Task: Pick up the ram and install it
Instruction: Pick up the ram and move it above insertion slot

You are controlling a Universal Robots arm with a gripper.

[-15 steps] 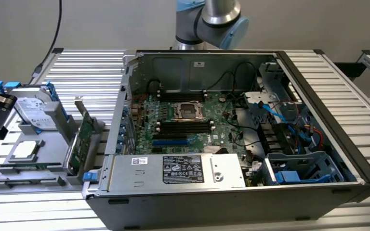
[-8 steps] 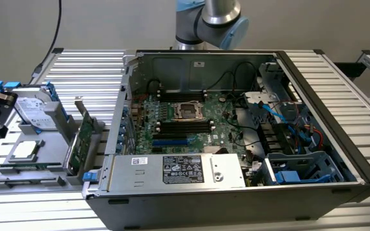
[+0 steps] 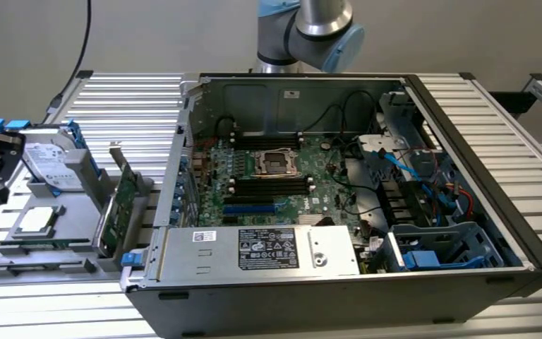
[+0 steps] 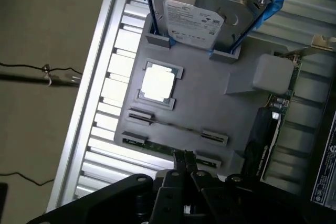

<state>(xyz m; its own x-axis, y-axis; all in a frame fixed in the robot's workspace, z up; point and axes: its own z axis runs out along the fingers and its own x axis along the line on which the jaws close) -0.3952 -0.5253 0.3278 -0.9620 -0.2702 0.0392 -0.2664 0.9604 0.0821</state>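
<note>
The tool (image 4: 184, 156) hangs over the grey tray (image 4: 210, 111) with its fingertips pressed together and nothing between them. The ram (image 3: 45, 245) lies in a slot of that tray, just beside the square processor chip (image 3: 37, 220), apart from the tool. The tray rests on the table (image 3: 121, 106) at the exterior view's left of the open computer case (image 3: 299, 311), and also carries a hard drive (image 3: 50, 166) and an upright expansion card (image 3: 121, 205).

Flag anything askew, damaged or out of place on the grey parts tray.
Nothing stands out. The ram sits straight in its holders on the tray, the processor chip sits square in its nest, and the hard drive stands in its blue holder.
</note>
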